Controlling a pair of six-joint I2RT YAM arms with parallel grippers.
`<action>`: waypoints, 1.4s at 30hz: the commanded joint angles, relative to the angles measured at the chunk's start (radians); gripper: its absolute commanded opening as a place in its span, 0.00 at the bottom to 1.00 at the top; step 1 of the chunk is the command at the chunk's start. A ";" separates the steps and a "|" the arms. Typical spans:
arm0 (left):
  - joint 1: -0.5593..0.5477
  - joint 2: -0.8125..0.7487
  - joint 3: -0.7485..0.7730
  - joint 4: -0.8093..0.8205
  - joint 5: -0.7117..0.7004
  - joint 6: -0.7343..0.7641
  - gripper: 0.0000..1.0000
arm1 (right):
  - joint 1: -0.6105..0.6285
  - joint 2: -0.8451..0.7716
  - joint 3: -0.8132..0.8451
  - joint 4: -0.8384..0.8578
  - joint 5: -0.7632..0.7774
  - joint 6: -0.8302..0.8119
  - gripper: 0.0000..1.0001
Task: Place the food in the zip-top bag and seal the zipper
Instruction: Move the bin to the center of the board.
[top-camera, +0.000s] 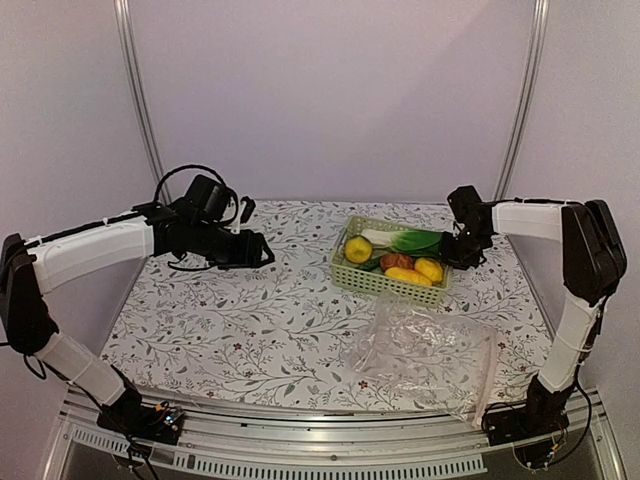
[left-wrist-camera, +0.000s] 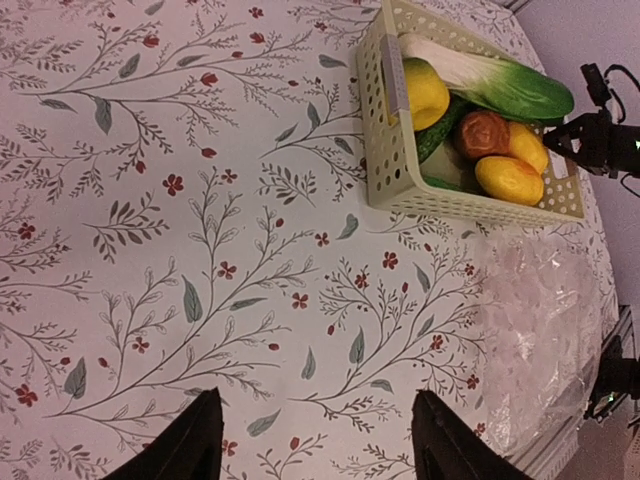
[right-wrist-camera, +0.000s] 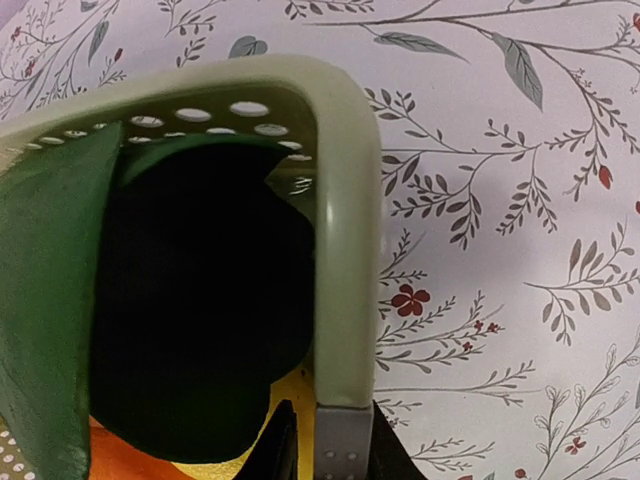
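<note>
The food lies in a pale green basket (top-camera: 388, 284): a lemon (top-camera: 358, 249), a white-stalked leafy green (top-camera: 405, 240), a reddish-brown round piece (top-camera: 396, 261), an orange-yellow oblong piece (top-camera: 405, 275), a second lemon (top-camera: 429, 269) and a cucumber (top-camera: 372, 264). The clear zip-top bag (top-camera: 425, 355) lies flat in front of the basket; I cannot make out its zipper. My right gripper (top-camera: 452, 253) is shut on the basket's right rim (right-wrist-camera: 340, 200), one finger inside and one outside. My left gripper (top-camera: 262, 250) is open and empty above the cloth, left of the basket (left-wrist-camera: 400, 190).
A floral tablecloth (top-camera: 250, 320) covers the table. Metal frame posts (top-camera: 135, 90) stand at the back corners. The bag also shows at the right edge of the left wrist view (left-wrist-camera: 545, 330), reaching towards the table's front edge.
</note>
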 joint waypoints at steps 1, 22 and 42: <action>-0.015 0.009 0.057 -0.056 0.015 0.017 0.64 | -0.001 0.032 0.032 0.070 -0.082 -0.038 0.14; -0.015 0.046 0.190 -0.324 -0.116 0.081 0.77 | 0.253 0.478 0.623 0.082 -0.470 -0.341 0.00; 0.111 0.114 0.112 -0.267 -0.187 0.231 0.73 | 0.334 0.271 0.667 -0.095 -0.550 -0.415 0.57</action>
